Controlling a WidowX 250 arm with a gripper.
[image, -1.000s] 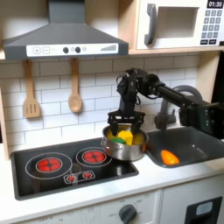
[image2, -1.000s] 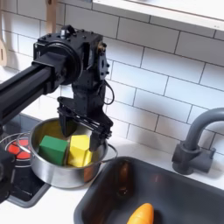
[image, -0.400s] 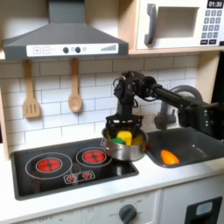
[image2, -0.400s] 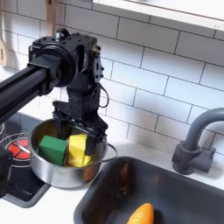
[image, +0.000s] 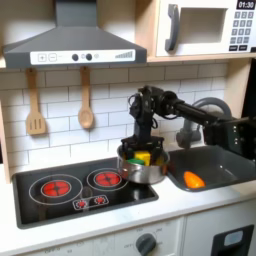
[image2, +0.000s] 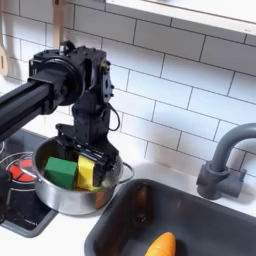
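One gripper hangs down into one shiny metal pot. In the first exterior view the gripper sits low in the pot too. The jaws are set nearly wide open, and they seem to press on one yellow block, which is right between and just under them. I cannot tell for sure if they grip it tight.

One green block lies in the pot, just beside the jaws on the second exterior view's left, touching the yellow block.

One orange carrot lies in one dark sink, well apart from the jaws, on the second exterior view's lower right. One grey tap stands further to that side.

On the stove there are two red rings, on the first exterior view's left of the jaws. Two wooden tools hang on the wall: one spatula and one spoon. One microwave is high above.

The pot's wall stands all around the jaws.
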